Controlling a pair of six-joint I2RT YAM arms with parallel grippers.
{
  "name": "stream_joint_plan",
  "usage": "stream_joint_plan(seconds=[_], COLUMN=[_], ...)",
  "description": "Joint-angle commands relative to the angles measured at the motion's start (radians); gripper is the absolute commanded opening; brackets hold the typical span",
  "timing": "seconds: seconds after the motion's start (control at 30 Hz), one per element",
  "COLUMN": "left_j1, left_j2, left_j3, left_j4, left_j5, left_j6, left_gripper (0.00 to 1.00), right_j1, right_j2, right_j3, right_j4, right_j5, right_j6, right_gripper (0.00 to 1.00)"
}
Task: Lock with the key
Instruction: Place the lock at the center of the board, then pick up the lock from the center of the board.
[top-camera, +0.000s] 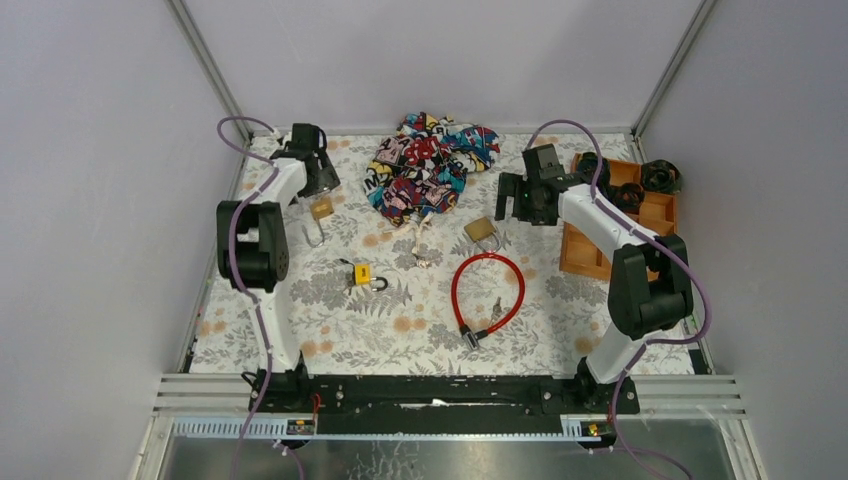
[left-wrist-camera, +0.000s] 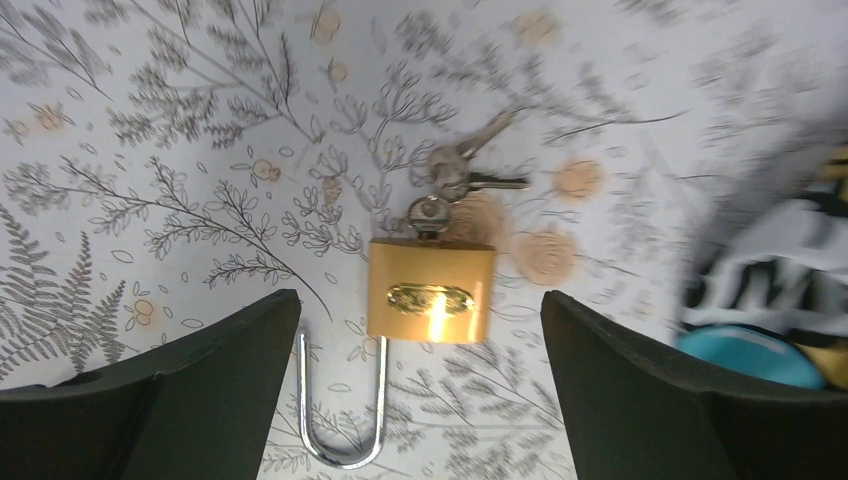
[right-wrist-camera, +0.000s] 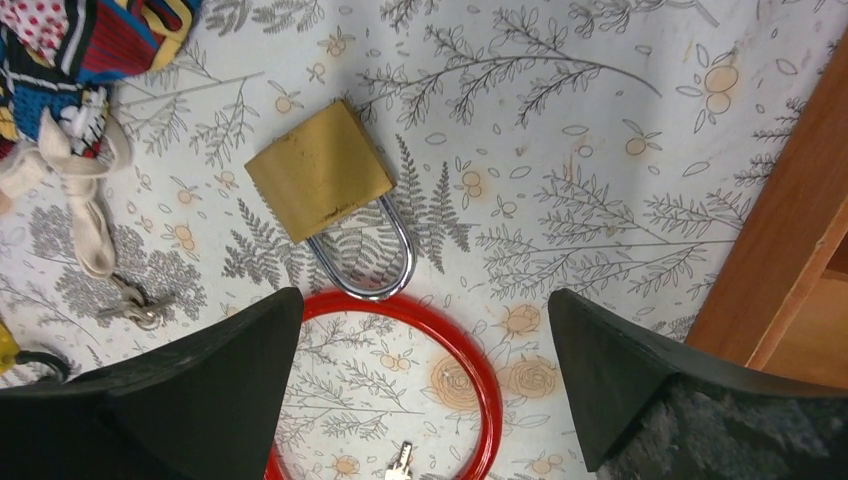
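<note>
Roughly: your left gripper (left-wrist-camera: 420, 300) hangs spread wide and empty over a brass padlock (left-wrist-camera: 430, 290) lying on the surface (left-wrist-camera: 150, 150). Its key (left-wrist-camera: 428, 215) is inserted, but the shackle (left-wrist-camera: 345, 445) looks swung free, so locking seems undone. Centre: one yellow padlock (top-camera: 362, 273), one red cable lock (top-camera: 487, 290). Your right gripper (right-wrist-camera: 425, 300), also spread and empty, is over a second brass padlock (right-wrist-camera: 320, 170). Tally: three padlocks, one cable lock.
</note>
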Motion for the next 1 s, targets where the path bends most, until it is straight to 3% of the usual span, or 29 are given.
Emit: stream_joint_plan(seconds=[0.0, 0.27, 0.43, 0.57, 0.77, 0.87, 0.97], left_j1=[0.02, 0.02, 0.021, 0.021, 0.019, 0.018, 0.019], left_j2=[0.066, 0.098, 0.129, 0.147, 0.153, 0.166, 0.165], left_j3=[0.081, -0.024, -0.036, -0.026, -0.055, -0.058, -0.07], left_j4=[-0.085, -0.004, 0.012, 0.029, 0.044, 0.051, 0.077], left_j5=[-0.044, -0.017, 0.053, 0.064, 0.078, 0.092, 0.154], left_j6=[0.005, -0.001, -0.007, 0.013, 0.039, 0.05, 0.08], left_gripper=[0.99, 0.98, 0.92, 0.8, 0.77, 0.61, 0.13], right_j1=[0.032, 0.034, 0.034, 0.034, 0.034, 0.034, 0.034], right_j2=[-0.02, -0.025, -0.031, -0.034, -0.033, -0.035, -0.045], right_j3=[0.039, 0.022, 0.032, 0.038, 0.042, 0.046, 0.051], right_j4=[-0.073, -0.075, -0.079, -0.083, -0.08, -0.079, -0.083], right_j5=[0.043, 0.034, 0.044, 0.052, 0.053, 0.054, 0.066], right_j6=[-0.031, -0.03, -0.038, -0.045, -0.055, -0.06, -0.065], right_gripper=[1.0, 1.0, 1.0, 1.0, 1.0, 1.0, 1.0])
